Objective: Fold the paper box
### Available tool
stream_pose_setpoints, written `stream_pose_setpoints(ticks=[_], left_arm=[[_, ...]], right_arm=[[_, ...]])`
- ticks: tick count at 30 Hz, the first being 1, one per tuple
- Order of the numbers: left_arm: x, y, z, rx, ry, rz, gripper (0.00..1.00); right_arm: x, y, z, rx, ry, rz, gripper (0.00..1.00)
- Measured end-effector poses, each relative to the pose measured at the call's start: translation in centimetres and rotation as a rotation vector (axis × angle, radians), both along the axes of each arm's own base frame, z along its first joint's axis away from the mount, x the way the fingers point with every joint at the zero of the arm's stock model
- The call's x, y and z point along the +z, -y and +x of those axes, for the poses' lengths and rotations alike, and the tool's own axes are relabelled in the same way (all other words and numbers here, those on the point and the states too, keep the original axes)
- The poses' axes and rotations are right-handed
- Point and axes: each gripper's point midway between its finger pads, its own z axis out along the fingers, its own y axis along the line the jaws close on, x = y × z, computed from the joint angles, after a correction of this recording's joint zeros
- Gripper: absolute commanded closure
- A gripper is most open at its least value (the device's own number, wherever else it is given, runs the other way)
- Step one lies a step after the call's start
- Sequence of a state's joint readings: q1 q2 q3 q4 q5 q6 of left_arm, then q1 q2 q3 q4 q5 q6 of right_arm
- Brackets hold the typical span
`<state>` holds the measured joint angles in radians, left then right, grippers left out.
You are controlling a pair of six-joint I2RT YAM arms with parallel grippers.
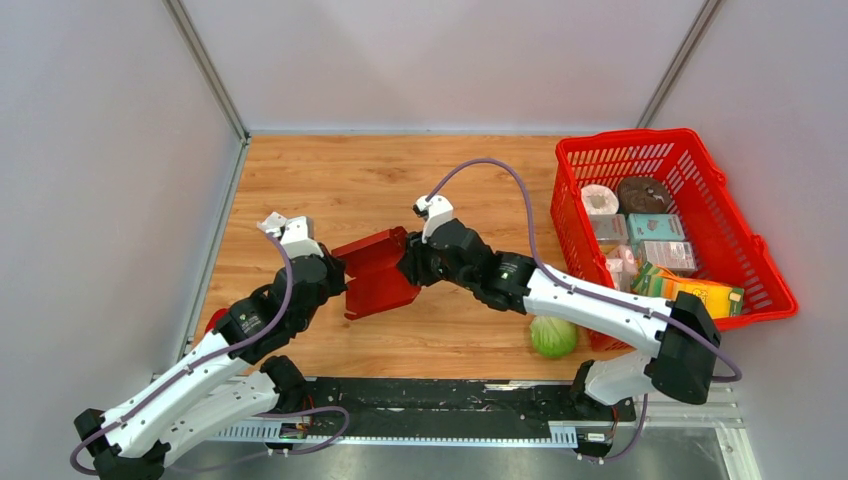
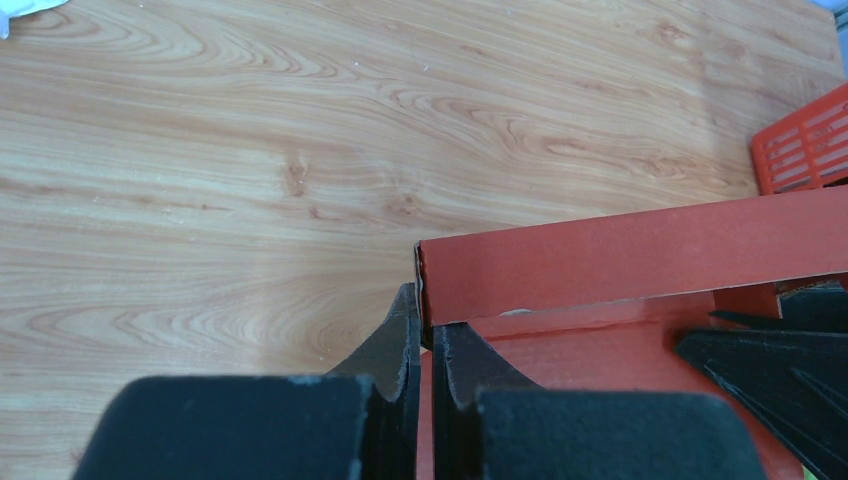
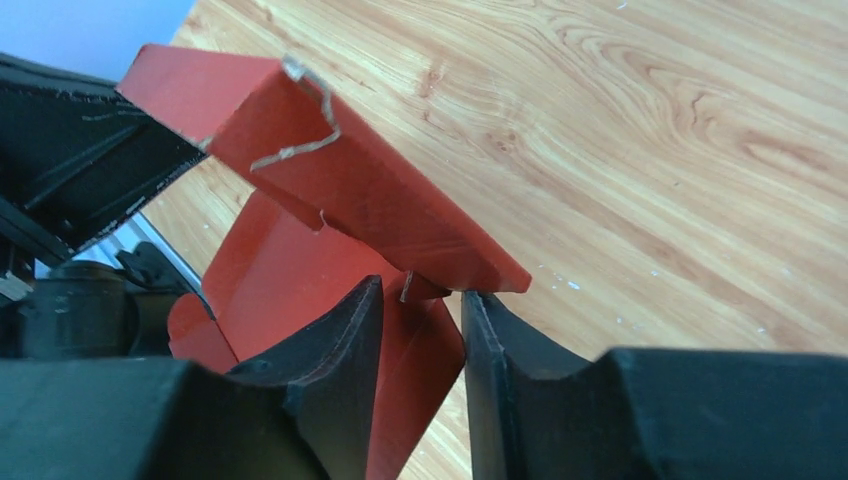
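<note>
The dark red paper box [image 1: 372, 275] is held up partly folded above the middle of the table, one wall raised. My left gripper [image 1: 345, 285] is at its left edge. In the left wrist view the left gripper [image 2: 425, 312] is pinched shut on a thin upright wall of the box [image 2: 640, 250]. My right gripper [image 1: 408, 262] is at the box's right edge. In the right wrist view the right gripper [image 3: 422, 292] has its jaws a little apart, straddling a lower flap under the raised panel of the box [image 3: 370, 190].
A bright red mesh basket [image 1: 765, 262] with several packages stands at the right; its corner shows in the left wrist view [image 2: 803, 150]. A green cabbage [image 1: 553, 337] lies near the right arm. A small red pepper [image 1: 213, 321] peeks out by the left arm.
</note>
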<state>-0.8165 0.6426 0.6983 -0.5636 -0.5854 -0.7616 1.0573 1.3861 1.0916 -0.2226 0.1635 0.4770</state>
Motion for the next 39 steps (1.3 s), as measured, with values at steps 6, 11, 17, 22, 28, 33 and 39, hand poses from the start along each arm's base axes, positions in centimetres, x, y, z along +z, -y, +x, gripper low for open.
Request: stream_pose_setpoints(ticks=[6, 11, 17, 22, 28, 33, 39], left_arm=[[0.1, 0.0, 0.1, 0.005, 0.004, 0.000, 1.00], [-0.1, -0.7, 0.3, 0.035, 0.005, 0.019, 1.00], [-0.2, -0.3, -0.1, 0.009, -0.006, 0.008, 1.00], [0.2, 0.2, -0.5, -0.022, -0.002, -0.016, 1.00], [0.2, 0.5, -0.6, -0.038, -0.006, -0.024, 1.00], [0.3, 0.8, -0.5, -0.047, -0.002, -0.035, 1.00], [0.3, 1.0, -0.6, -0.054, -0.005, -0.044, 1.00]], right_arm=[[0.3, -0.1, 0.0, 0.065, 0.056, -0.080, 0.62], [-0.6, -1.2, 0.2, 0.112, 0.034, -0.177, 0.50], [-0.7, -0.2, -1.2, 0.148, -0.064, -0.111, 0.34], [0.7, 3.8, -0.3, 0.096, -0.168, 0.080, 0.26], [0.7, 5.9, -0.1, 0.136, -0.260, 0.244, 0.34], [1.4, 5.0, -1.7, 0.252, -0.292, 0.342, 0.55], [2.6, 4.9, -0.9, 0.248, -0.263, 0.389, 0.53]])
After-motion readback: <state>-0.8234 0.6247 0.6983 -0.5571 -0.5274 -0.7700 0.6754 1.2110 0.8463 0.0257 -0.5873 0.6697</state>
